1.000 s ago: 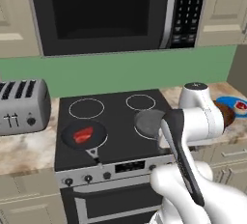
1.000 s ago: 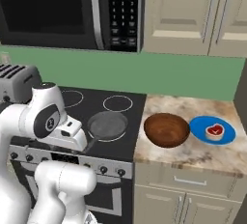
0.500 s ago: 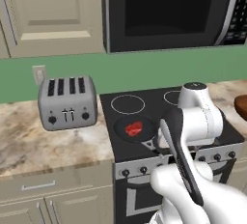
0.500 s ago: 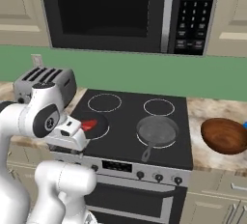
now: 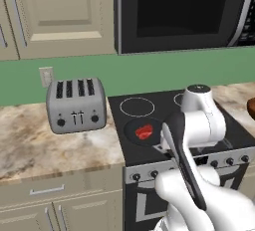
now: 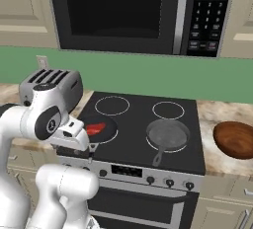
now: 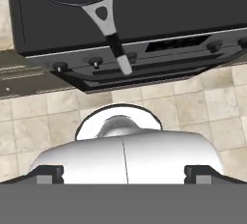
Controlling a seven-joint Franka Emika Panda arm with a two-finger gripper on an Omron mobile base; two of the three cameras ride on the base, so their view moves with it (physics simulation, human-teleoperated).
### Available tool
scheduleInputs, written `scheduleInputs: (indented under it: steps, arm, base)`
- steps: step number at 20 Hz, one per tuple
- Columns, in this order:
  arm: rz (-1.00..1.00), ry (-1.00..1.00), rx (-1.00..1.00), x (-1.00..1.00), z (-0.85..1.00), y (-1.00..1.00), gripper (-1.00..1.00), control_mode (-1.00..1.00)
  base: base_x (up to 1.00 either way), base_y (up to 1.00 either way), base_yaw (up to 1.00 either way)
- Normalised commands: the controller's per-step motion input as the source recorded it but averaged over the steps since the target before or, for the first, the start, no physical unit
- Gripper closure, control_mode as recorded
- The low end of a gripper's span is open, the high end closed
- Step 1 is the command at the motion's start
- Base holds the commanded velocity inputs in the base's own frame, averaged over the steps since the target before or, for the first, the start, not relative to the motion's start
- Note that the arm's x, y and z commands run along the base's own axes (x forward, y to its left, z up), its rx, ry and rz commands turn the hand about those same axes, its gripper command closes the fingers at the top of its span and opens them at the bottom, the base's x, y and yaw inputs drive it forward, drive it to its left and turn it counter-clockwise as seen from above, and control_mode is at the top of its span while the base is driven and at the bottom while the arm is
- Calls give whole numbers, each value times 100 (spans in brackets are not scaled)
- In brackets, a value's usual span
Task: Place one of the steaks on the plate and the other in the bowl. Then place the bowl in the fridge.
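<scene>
The white arm (image 5: 199, 120) is folded up in front of the stove (image 6: 143, 124), its hand looking straight down, jaws wide apart and holding nothing. A red steak (image 6: 96, 128) lies in the black pan (image 6: 99, 129). The brown bowl (image 6: 234, 139) sits on the counter.

Bowl (image 6: 235, 139) — cut off by rt edge.

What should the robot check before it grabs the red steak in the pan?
1. Red steak lies in the black frying pan on the stove: ok.
2. Gripper open and empty: ok.
3. Gripper above the steak: not ok, it hangs before the stove front.
4. Bowl on the counter, empty: ok.
5. Grey frying pan clear of the steak: ok.
6. Plate ready: cannot tell.
</scene>
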Motion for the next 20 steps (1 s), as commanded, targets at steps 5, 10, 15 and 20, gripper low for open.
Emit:
scheduleInputs:
  steps: [5, 10, 15, 20]
  arm:
    - [-4, -7, 6, 98, 2, 7, -100, -100]
    - [-12, 5, 17, 100, 11, 13, -100, -100]
    - [-2, 4, 4, 92, -5, -1, -100, -100]
    - [0, 0, -4, 57, -27, -9, -100, -100]
  base:
    - [0, 0, 0]
    - [0, 0, 0]
    - [0, 0, 0]
    - [0, 0, 0]
